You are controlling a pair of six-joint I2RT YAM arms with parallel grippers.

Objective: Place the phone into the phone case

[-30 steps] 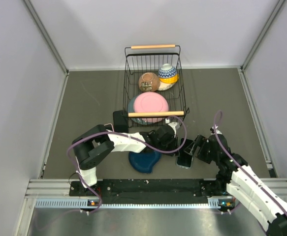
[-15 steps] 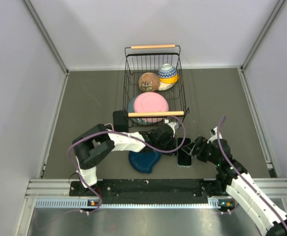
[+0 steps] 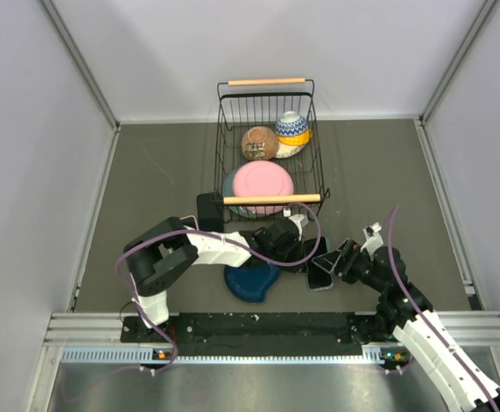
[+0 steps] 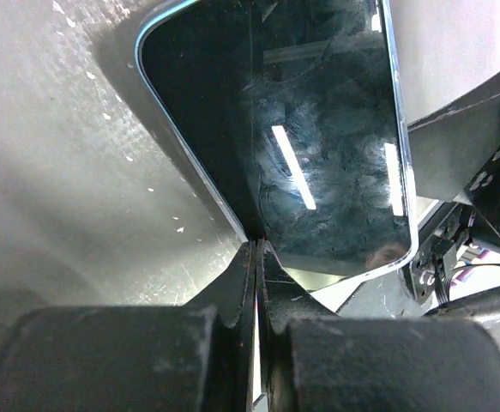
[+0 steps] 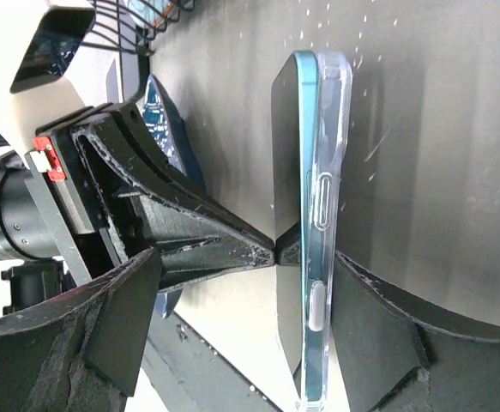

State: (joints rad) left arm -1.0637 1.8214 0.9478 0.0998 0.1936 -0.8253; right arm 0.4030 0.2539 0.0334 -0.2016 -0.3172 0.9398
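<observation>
Two grippers meet at one phone [image 5: 288, 206] on the grey table [image 3: 147, 189], just in front of the wire basket [image 3: 229, 137].
- Phone: dark screen, teal edge; lies against the clear phone case [image 5: 335, 163], its edge standing proud of the case rim.
- Left gripper [image 4: 256, 249]: jaws pressed together, tips touching the phone's screen edge.
- Right gripper [image 3: 334, 264]: jaws spread wide, one finger [image 5: 378, 335] on either side of phone and case, clamping nothing.
- Blue dish [image 3: 251, 281]: just left of the phone.

No text, brand, label or number is legible on the phone [image 4: 318, 129], phone case [image 5: 334, 129] or elsewhere.
</observation>
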